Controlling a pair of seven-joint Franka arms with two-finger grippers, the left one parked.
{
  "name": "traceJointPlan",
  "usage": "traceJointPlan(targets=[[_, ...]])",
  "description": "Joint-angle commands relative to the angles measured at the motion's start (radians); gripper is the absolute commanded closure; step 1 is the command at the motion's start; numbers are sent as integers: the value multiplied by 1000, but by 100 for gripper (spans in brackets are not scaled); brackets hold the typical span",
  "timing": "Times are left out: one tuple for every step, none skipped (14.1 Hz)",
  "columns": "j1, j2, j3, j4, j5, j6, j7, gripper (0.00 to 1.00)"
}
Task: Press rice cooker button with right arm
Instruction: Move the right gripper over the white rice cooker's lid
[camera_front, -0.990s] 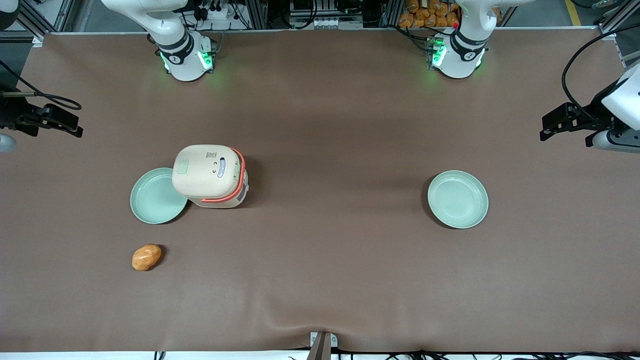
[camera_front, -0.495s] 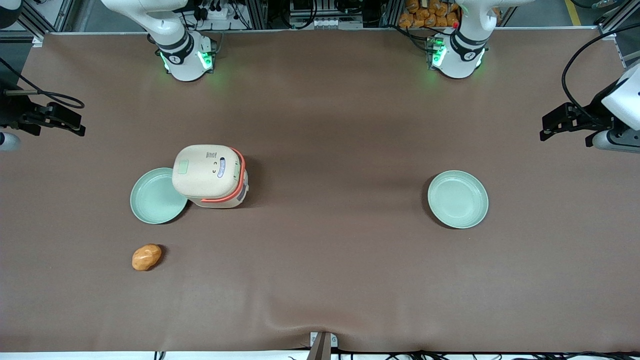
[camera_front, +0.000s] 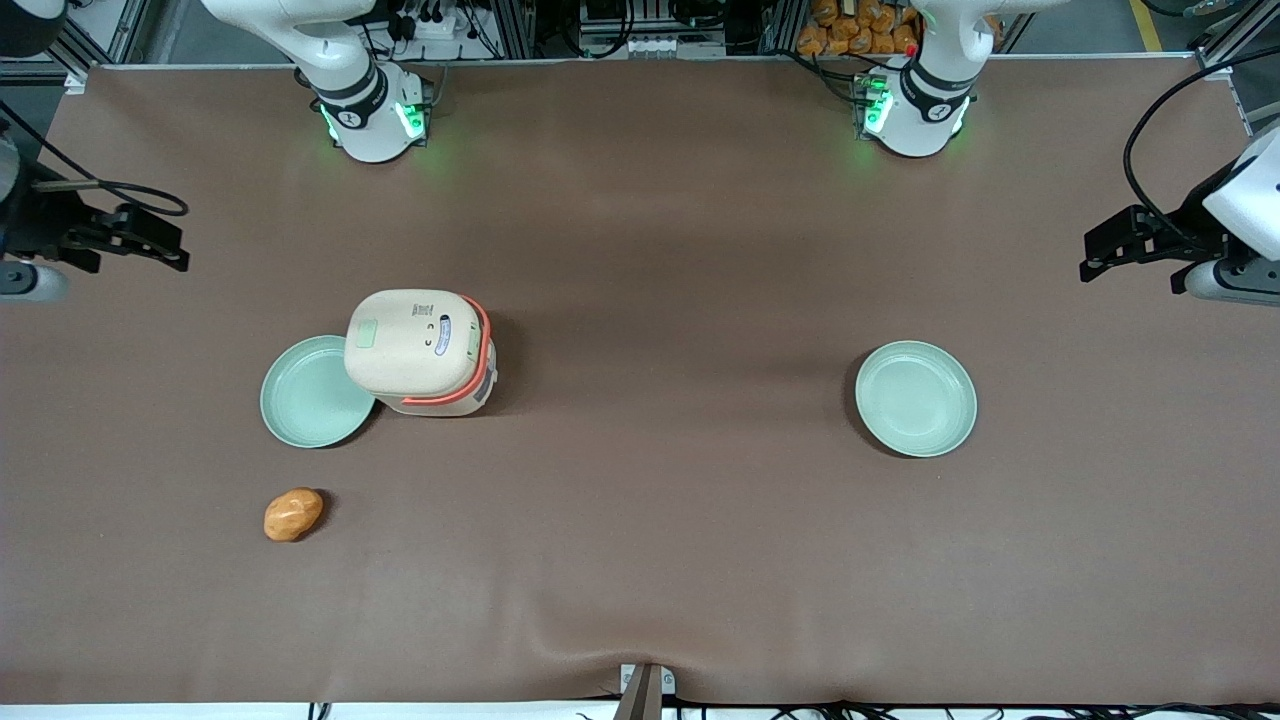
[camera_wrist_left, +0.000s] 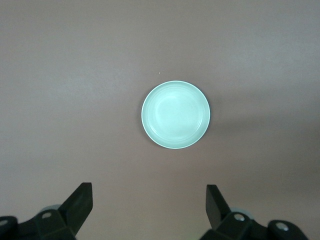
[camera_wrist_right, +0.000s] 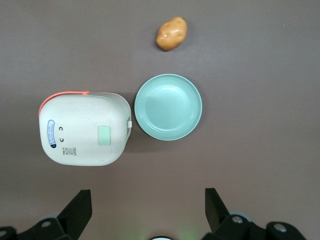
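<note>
The cream rice cooker (camera_front: 420, 350) with its orange-red band stands on the brown table, lid shut. Its pale green button (camera_front: 366, 334) is on the lid, at the end next to a green plate. The white oval panel (camera_front: 443, 335) is nearer the band. My right gripper (camera_front: 160, 245) hangs at the working arm's end of the table, farther from the front camera than the cooker and well apart from it. It is open and empty. The right wrist view shows the gripper (camera_wrist_right: 147, 200), the cooker (camera_wrist_right: 85, 128) and the button (camera_wrist_right: 104, 135) from high above.
A green plate (camera_front: 312, 392) touches the cooker; it also shows in the right wrist view (camera_wrist_right: 168, 106). A potato (camera_front: 293, 514) lies nearer the front camera than that plate. A second green plate (camera_front: 915, 398) lies toward the parked arm's end.
My right gripper has shifted a little inward over the table, toward the parked arm's end. The cooker, plates and potato have not moved.
</note>
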Motion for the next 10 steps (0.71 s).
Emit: traceJointPlan(targets=[[39, 30, 1, 5, 10, 21, 3, 0], [49, 41, 1, 5, 7, 65, 3, 0], [56, 50, 1, -1, 10, 109, 5, 0], [60, 64, 1, -4, 12, 131, 2, 0], [69, 79, 4, -4, 12, 131, 3, 0], [85, 96, 8, -5, 10, 137, 8, 0], [95, 105, 8, -10, 12, 140, 23, 0], [105, 111, 10, -24, 12, 139, 39, 13], [114, 113, 13, -39, 12, 139, 58, 35], [122, 113, 24, -57, 12, 139, 75, 44]])
